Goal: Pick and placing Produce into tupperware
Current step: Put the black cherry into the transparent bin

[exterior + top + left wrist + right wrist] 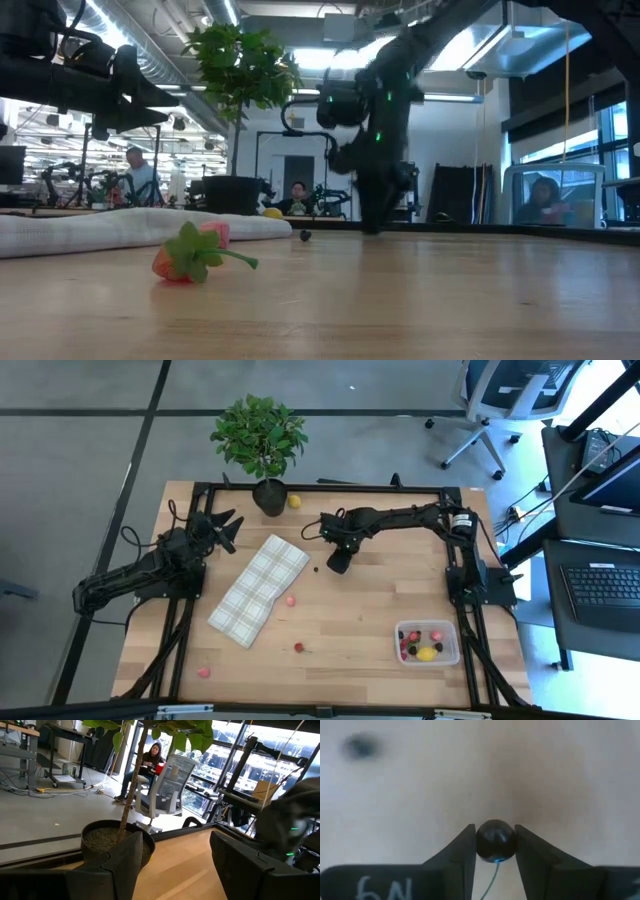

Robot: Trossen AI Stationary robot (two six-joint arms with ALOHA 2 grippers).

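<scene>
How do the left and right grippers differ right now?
The right gripper is shut on a dark berry, pointing down low over the table's middle; the left gripper is open and holds nothing. The left gripper sits raised near the table's far left side, facing the potted plant, while the right one faces the tabletop. Both have two dark fingers.

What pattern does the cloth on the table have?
White-and-grey plaid on the cloth, clearest in the high view.
</scene>
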